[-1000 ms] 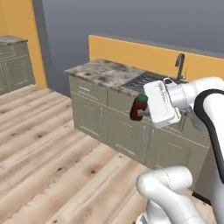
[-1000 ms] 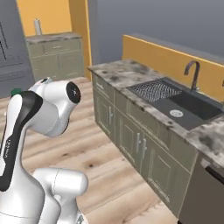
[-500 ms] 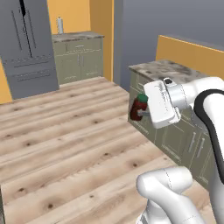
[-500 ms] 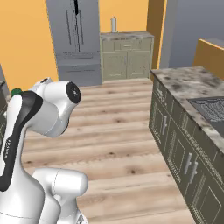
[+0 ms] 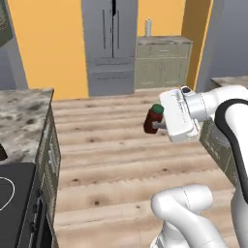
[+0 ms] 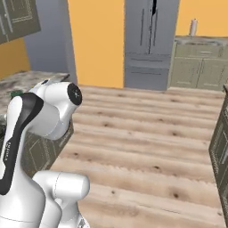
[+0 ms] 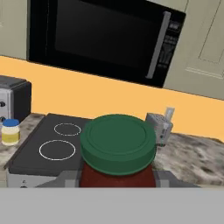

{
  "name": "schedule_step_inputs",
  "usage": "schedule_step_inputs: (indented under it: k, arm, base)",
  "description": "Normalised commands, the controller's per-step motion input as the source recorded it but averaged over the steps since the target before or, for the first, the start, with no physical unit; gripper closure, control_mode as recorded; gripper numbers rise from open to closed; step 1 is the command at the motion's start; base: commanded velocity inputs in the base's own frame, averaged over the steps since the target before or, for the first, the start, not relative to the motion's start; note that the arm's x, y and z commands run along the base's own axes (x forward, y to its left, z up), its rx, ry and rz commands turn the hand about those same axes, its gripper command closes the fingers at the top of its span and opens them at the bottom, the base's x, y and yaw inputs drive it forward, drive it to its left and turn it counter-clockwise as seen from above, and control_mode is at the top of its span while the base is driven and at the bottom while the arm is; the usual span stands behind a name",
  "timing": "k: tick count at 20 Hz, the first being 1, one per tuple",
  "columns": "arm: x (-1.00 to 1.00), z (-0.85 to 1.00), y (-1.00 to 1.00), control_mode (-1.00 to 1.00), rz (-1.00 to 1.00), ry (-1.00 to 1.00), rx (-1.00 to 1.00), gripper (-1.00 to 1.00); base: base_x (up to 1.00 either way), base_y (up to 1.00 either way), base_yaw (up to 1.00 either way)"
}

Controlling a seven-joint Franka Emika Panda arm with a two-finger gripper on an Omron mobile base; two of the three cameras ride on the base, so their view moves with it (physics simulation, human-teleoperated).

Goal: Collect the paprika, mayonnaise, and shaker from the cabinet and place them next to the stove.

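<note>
Paprika [image 7: 118,151] sits clamped in the gripper [image 5: 159,124], carried mid-air over the wood floor, upright in the hand view. Judgement: keep the jar level, bring it in over the marble counter [image 7: 192,155] just beside the stove [image 7: 48,146], lower until seated, then release. Hand view adds the mayonnaise [image 7: 10,131] already standing left of the cooktop, plus the microwave [image 7: 105,39] above. Left base view shows only the stove's corner.
</note>
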Motion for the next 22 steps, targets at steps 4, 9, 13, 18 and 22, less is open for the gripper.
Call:
schedule_step_inputs:
  k: [4, 9, 13, 18, 22]
  arm:
    - [0.0, 0.0, 0.0, 1.0, 0.0, 0.0, 0.0, 1.0]
    - [0.0, 0.0, 0.0, 1.0, 0.0, 0.0, 0.0, 1.0]
    - [0.0, 0.0, 0.0, 1.0, 0.0, 0.0, 0.0, 1.0]
    - [0.0, 0.0, 0.0, 1.0, 0.0, 0.0, 0.0, 1.0]
    - [0.0, 0.0, 0.0, 1.0, 0.0, 0.0, 0.0, 1.0]
  base:
    - [0.12, -0.1, 0.56]
    - [0.27, -0.2, 0.56]
    - [0.35, -0.35, 0.53]
    - [0.5, -0.51, 0.48]
    - [0.58, -0.57, 0.44]
